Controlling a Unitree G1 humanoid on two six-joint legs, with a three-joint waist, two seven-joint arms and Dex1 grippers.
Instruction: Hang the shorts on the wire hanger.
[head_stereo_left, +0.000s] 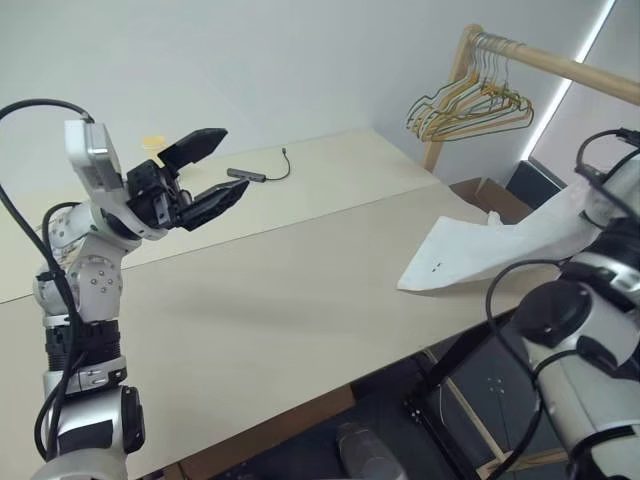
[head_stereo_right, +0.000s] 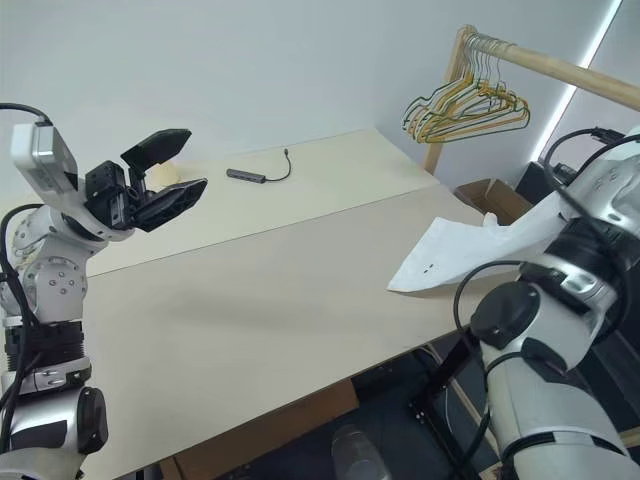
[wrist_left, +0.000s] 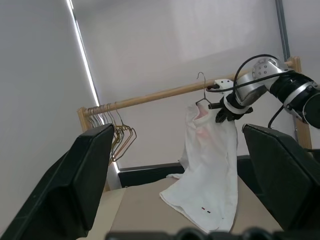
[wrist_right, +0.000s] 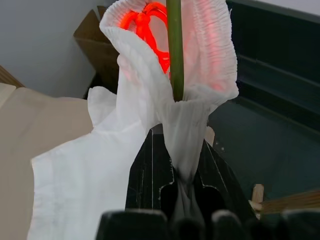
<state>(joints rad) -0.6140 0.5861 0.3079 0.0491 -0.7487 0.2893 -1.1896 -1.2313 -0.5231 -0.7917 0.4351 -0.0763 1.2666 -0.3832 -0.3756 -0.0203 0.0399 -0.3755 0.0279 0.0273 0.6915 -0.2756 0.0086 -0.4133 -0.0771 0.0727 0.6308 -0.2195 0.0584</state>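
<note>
the right gripper (wrist_right: 182, 175) has its jaws clenched on a pinch of the shorts (wrist_left: 207, 175), and we see the white fabric bunched between the two black fingers (wrist_right: 150, 170), with the wire hanger (wrist_right: 174, 45) rising through the gathered waistband just past them. from the other arm's camera, the shorts hang lifted beside the wooden rail (wrist_left: 150, 98), the hanger's hook crossing it with its curved top above, while the hem drapes down onto the far corner of the tabletop (head_stereo_left: 260, 300). a tiny dark label sits near the hem; we cannot read it. the left gripper (head_stereo_left: 215, 170) is raised well apart over the tabletop, jaws released and holding nothing. a cardboard box (head_stereo_left: 485, 192) stands open beyond the tabletop's edge, its contents hidden.
</note>
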